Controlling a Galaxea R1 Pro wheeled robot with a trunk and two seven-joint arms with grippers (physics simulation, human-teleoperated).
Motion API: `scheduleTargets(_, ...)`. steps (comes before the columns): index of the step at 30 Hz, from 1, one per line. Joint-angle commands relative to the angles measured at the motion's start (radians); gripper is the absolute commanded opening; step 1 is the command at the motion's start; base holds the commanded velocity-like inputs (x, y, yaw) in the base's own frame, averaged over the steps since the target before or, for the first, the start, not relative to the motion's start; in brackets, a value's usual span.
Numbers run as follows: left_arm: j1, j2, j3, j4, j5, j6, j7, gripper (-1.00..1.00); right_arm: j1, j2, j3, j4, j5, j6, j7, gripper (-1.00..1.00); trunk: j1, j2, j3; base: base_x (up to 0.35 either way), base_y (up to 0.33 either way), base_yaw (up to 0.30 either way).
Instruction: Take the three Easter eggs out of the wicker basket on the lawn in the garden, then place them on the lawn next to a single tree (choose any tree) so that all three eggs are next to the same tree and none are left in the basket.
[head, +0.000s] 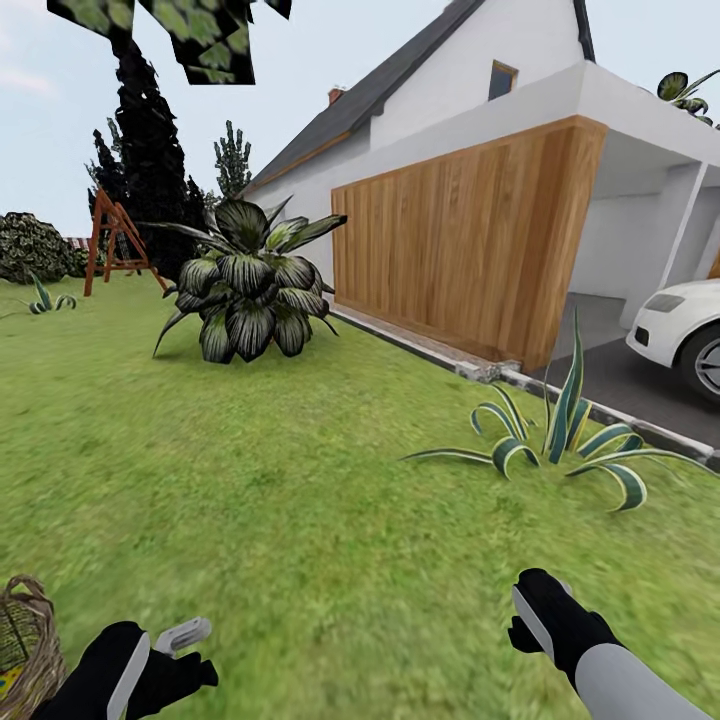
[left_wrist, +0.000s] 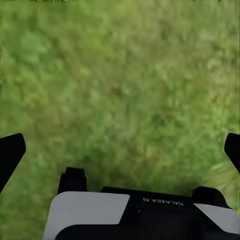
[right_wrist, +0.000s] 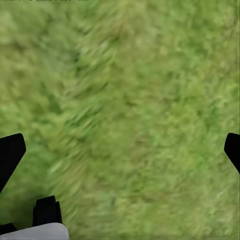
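The wicker basket (head: 28, 640) stands on the lawn (head: 300, 500) at the head view's lower left corner, cut off by the frame. A small patch of yellow shows inside it; I cannot tell whether it is one of the Easter eggs. My left gripper (head: 172, 652) hovers just right of the basket, low over the grass. My right gripper (head: 535, 612) hangs over grass at the lower right. In the wrist views both the left gripper (left_wrist: 120, 150) and the right gripper (right_wrist: 120, 150) are open, with only grass between the fingers. Dark green tree leaves (head: 195, 35) hang in at the top; no trunk shows.
A big striped-leaf shrub (head: 250, 285) grows mid-lawn, and a spiky plant (head: 560, 440) stands by the stone kerb (head: 470, 365). Behind are a white house with a wooden wall (head: 460, 240), a white car (head: 685, 325), a black conifer (head: 150, 140) and a wooden swing frame (head: 115, 240).
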Motion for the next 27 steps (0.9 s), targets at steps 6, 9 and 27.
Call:
scheduleTargets(6,-0.001,0.000,0.003,-0.001,0.006,0.007,0.001,1.00,-0.001,-0.001,0.008,-0.001,-0.011,0.004,-0.007,1.00,-0.023,0.042,0.018,0.000,0.000,0.000)
scheduleTargets(9,-0.001,0.000,0.002,-0.001,0.006,0.007,0.001,1.00,-0.001,-0.001,0.008,-0.001,-0.011,0.004,-0.006,1.00,-0.035,0.063,0.027,0.000,0.000,0.000)
scheduleTargets(27,-0.001,-0.011,0.003,-0.001,0.006,0.007,0.001,1.00,-0.001,-0.011,0.004,0.000,-0.022,0.006,-0.001,1.00,-0.069,0.126,0.055,0.000,0.000,0.000)
